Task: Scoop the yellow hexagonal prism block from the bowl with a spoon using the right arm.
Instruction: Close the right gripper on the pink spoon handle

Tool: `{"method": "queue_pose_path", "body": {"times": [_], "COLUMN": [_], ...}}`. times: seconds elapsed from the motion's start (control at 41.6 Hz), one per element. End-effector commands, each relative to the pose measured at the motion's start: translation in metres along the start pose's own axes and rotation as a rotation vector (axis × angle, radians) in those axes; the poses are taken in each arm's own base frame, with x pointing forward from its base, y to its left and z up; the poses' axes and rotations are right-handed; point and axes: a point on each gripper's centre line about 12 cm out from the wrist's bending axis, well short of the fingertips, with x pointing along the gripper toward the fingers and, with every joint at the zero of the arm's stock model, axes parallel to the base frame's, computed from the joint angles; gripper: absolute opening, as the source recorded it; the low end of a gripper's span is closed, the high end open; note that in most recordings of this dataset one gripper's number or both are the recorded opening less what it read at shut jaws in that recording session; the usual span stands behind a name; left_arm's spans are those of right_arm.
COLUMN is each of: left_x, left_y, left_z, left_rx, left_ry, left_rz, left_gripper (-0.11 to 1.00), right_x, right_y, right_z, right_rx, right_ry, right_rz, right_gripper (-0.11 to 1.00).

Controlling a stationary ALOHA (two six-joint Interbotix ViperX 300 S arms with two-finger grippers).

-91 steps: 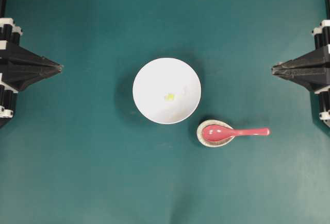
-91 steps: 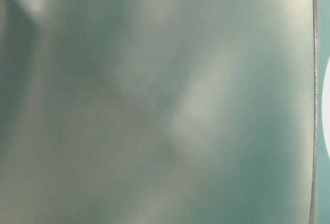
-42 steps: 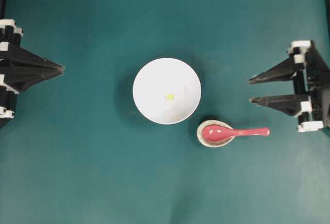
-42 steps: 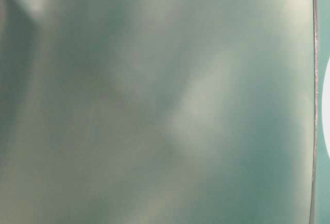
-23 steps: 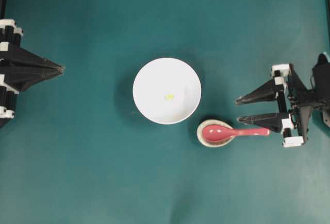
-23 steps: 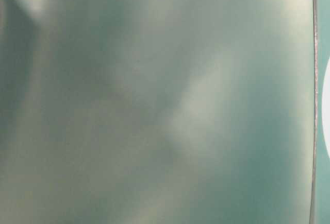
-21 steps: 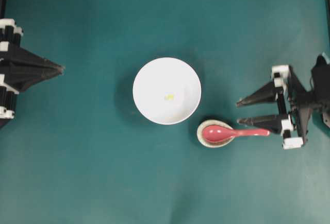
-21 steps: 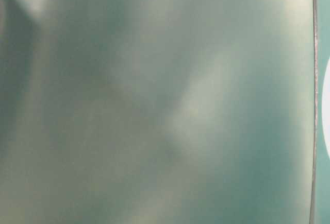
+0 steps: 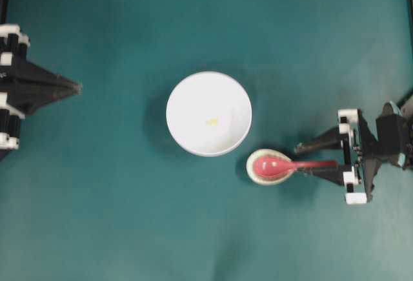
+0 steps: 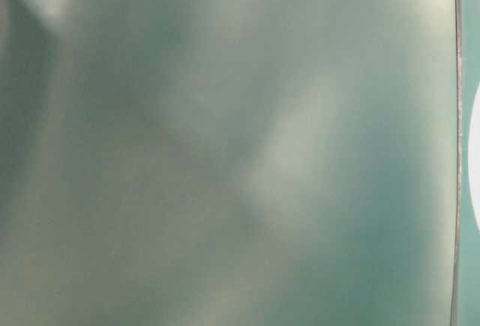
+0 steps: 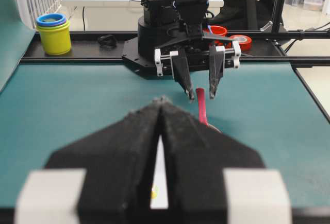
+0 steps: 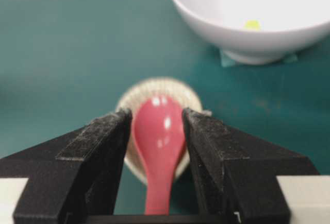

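Observation:
The white bowl (image 9: 193, 100) stands mid-table with the tiny yellow hexagonal prism block (image 9: 211, 121) lying inside it. To its lower right the pink-red spoon (image 9: 268, 165) rests with its scoop in a small speckled dish (image 9: 252, 175) and its handle pointing right. My right gripper (image 9: 302, 160) is open, one finger on each side of the handle, with gaps showing on both sides. In the right wrist view the spoon (image 12: 159, 136) lies between the black fingers (image 12: 98, 147), and the bowl (image 12: 232, 33) and block (image 12: 252, 25) are beyond. My left gripper (image 9: 76, 87) is shut at the left edge, holding nothing.
The teal mat (image 9: 129, 216) covers the table. Past the far edge in the left wrist view sit a yellow and blue cup stack (image 11: 54, 32) and red tape rolls (image 11: 242, 41). The table-level view is a blurred teal surface.
My right gripper opened, came in from the right edge and dropped down around the spoon's handle. The left gripper, bowl and spoon stayed put.

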Motion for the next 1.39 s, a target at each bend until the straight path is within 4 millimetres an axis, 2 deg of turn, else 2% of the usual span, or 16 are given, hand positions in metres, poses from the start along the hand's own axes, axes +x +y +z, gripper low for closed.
{"method": "queue_pose_path", "body": {"times": [0.0, 0.24, 0.672, 1.369], "left_x": [0.003, 0.003, 0.003, 0.003], "left_y": [0.000, 0.000, 0.000, 0.000], "left_z": [0.008, 0.008, 0.008, 0.008], "left_rx": [0.005, 0.006, 0.006, 0.006], "left_ry": [-0.018, -0.018, -0.018, -0.018], "left_rz": [0.001, 0.001, 0.001, 0.001], "left_gripper": [0.00, 0.00, 0.00, 0.00], "right_x": [0.000, -0.002, 0.000, 0.001], "right_y": [0.003, 0.003, 0.005, 0.009], "right_z": [-0.002, -0.017, -0.027, -0.028], "right_rx": [-0.004, -0.040, -0.052, -0.057], "right_ry": [-0.009, 0.047, 0.104, 0.108], "right_rz": [-0.008, -0.005, -0.003, 0.014], "right_gripper": [0.52, 0.52, 0.52, 0.52]}}
